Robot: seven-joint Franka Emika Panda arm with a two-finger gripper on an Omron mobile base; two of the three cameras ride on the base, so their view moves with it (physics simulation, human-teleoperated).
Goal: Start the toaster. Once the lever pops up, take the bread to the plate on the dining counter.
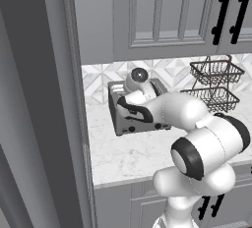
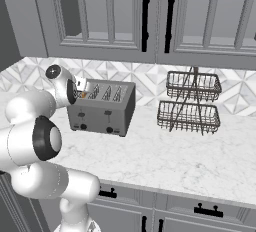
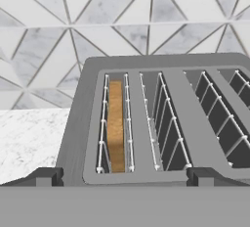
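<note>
Spread wide and empty, the pincer (image 3: 122, 178) is held just above the toaster (image 2: 102, 108) on the marble counter (image 2: 170, 156), the arm being bent forward over it, while the bread (image 3: 115, 125) is seated upright in the leftmost slot.

One boxy grey metal toaster (image 2: 102, 108) with four slots on top, two slider levers and two dark round knobs across front. One tan-brown bread slice (image 3: 115, 125) standing in one slot. One dark wire rack (image 2: 190, 102) holding two baskets.
</note>
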